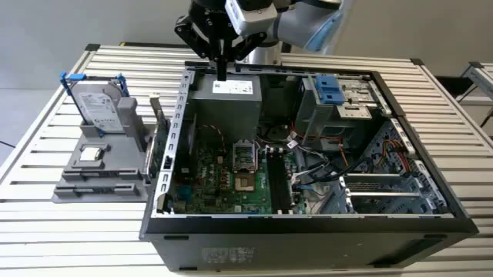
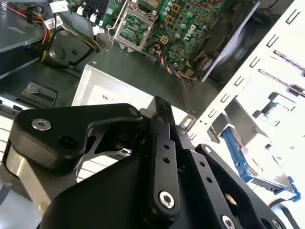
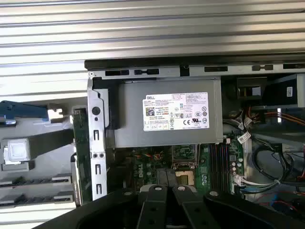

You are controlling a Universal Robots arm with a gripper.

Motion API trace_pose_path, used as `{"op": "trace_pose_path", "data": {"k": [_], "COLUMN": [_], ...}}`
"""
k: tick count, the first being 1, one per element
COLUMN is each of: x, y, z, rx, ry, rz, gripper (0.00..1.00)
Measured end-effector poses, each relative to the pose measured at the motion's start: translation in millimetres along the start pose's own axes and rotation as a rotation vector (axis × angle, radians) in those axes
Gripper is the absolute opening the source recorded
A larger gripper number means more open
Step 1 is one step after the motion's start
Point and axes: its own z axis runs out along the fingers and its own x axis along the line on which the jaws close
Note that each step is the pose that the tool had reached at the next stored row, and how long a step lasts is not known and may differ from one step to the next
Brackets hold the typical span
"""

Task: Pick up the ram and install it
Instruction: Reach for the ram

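One gripper point(image 1: 221, 74) in the exterior view, hanging over the far side of the open computer case point(image 1: 308, 239). Its fingers are pressed together into a single dark point, with the tip just above the grey power supply point(image 1: 227, 109). The case sits mid-table on the white slatted table point(image 1: 462, 144). A grey holder point(image 1: 100, 187) lies toward the table's edge on the exterior view's left, just beside the case wall. A hard drive point(image 1: 99, 107) stands upright at the holder's far end. The expansion card is a thin green board on edge along the holder's side nearest the case. It is well apart from the gripper. Long dark memory slots point(image 1: 276, 179) run beside the processor socket point(image 1: 242, 156).

Second wrist view: gripper point(image 2: 161, 104) close up, black linkages, fingers meeting at the tip. The power supply point(image 2: 109, 90) is below it and the motherboard point(image 2: 181, 19) beyond.

First wrist view: looks straight down. The gripper point(image 3: 167, 176) has its fingertips side by side, closed, above the power supply. The power supply point(image 3: 133, 119) is inside the case's far wall. The expansion card shows as a green edge just outside the case wall, on the holder's side.
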Motion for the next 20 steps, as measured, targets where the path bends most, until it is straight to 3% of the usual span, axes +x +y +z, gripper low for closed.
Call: {"op": "trace_pose_path", "data": {"k": [13, 20], "x": [0.2, 9.2], "y": [0.0, -0.7], "z": [0.0, -0.2], "rx": [0.0001, 0.0000], "ry": [0.0000, 0.0000], "rz": [0.000, 0.000], "gripper": [0.00, 0.00]}}
